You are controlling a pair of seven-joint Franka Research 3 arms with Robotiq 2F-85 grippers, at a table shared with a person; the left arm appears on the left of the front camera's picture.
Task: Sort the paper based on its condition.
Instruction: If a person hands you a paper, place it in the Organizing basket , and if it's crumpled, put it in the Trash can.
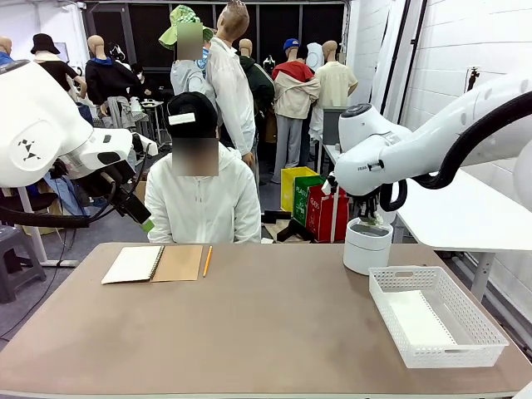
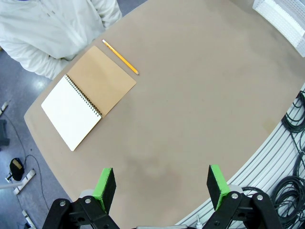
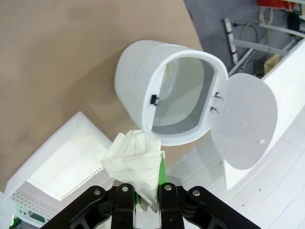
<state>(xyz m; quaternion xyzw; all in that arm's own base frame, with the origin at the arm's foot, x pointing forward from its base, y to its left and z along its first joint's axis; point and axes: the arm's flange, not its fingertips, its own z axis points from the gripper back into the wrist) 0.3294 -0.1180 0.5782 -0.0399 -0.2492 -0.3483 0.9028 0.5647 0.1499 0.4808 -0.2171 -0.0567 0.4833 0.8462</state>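
A crumpled sheet of white lined paper [image 3: 135,160] is pinched in my right gripper [image 3: 146,180], which is shut on it. It hangs just above and beside the mouth of a white round bin [image 3: 138,81] whose lid [image 3: 245,121] is swung open. In the front view the right gripper [image 1: 371,218] hovers over that bin [image 1: 366,246] at the table's far right. A flat white sheet [image 1: 416,320] lies in the white basket [image 1: 465,349]. My left gripper [image 2: 161,186] is open with nothing between its green pads [image 2: 105,187], raised above the table's left side [image 1: 146,223].
An open spiral notebook [image 1: 154,263] with a brown cover and a yellow pencil [image 1: 207,260] lie at the far left, in front of a seated person in white [image 1: 202,199]. The basket [image 3: 28,191] sits right beside the bin.
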